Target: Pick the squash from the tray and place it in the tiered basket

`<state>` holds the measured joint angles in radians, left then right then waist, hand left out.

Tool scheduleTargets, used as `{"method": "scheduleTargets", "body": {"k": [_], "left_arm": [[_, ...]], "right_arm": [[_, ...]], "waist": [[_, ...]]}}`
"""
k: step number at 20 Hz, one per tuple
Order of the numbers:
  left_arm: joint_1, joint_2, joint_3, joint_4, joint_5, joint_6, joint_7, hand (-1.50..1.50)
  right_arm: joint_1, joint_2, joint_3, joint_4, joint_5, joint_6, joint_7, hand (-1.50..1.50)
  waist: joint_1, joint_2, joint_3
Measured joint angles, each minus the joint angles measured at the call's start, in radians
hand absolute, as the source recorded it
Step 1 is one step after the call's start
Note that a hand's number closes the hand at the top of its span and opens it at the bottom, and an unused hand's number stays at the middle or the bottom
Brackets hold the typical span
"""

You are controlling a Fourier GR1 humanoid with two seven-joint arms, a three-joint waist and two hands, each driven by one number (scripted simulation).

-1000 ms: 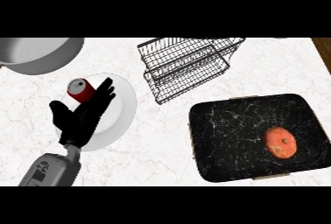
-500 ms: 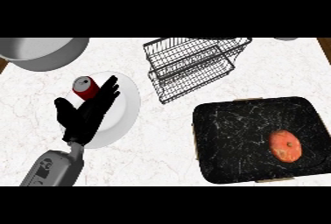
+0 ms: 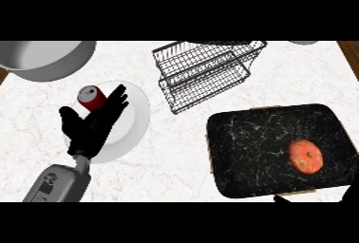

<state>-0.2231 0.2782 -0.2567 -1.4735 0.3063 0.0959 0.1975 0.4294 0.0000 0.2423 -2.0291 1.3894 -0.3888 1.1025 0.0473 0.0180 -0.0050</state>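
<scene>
Squash (image 3: 306, 156) on black tray (image 3: 245, 137) at right, wire basket (image 3: 203, 73) far, left hand (image 3: 89, 128) fingers open over plate (image 3: 136, 114) w/ can (image 3: 91, 96), right hand (image 3: 349, 195) fingers can't tell.

Counter: white marble counter (image 3: 175, 156), faintly veined, filling the view.
At 12 to 1 o'clock: black wire tiered basket (image 3: 207, 76) standing on the marble.
At 4 o'clock: black marbled tray (image 3: 252, 152) lying flat (its near right corner meets the view's edge).
At 9 o'clock: white plate (image 3: 133, 118) resting on the counter, well apart from the tray.
At 10 to 11 o'clock: grey pot (image 3: 42, 59), cut off by the view's upper edge.
At 1 o'clock: pale round item (image 3: 306, 42), only its rim showing.
</scene>
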Motion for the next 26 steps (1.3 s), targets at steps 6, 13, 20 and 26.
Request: {"method": "scheduleTargets", "body": {"k": [6,13,20,26], "left_arm": [[0.013,-0.011,0.014,0.004,-0.005,0.007,-0.003,0.0],[0.04,-0.017,0.032,0.022,-0.01,-0.011,-0.032,0.0],[0.031,-0.035,0.034,0.009,-0.03,0.006,-0.008,0.0],[0.043,-0.027,0.047,0.007,-0.034,-0.016,-0.017,0.0]], "right_arm": [[-0.19,0.0,0.037,0.109,0.102,0.103,0.112,-1.5],[-0.278,-0.001,0.025,0.189,0.141,0.138,0.136,-1.5],[-0.303,0.0,0.008,0.229,0.141,0.123,0.123,-1.5],[-0.315,0.0,-0.042,0.25,0.1,0.093,0.094,-1.5]], "waist": [[-0.023,-0.011,0.003],[-0.038,-0.016,0.004],[-0.045,-0.021,0.001],[-0.047,-0.023,0.0]]}}
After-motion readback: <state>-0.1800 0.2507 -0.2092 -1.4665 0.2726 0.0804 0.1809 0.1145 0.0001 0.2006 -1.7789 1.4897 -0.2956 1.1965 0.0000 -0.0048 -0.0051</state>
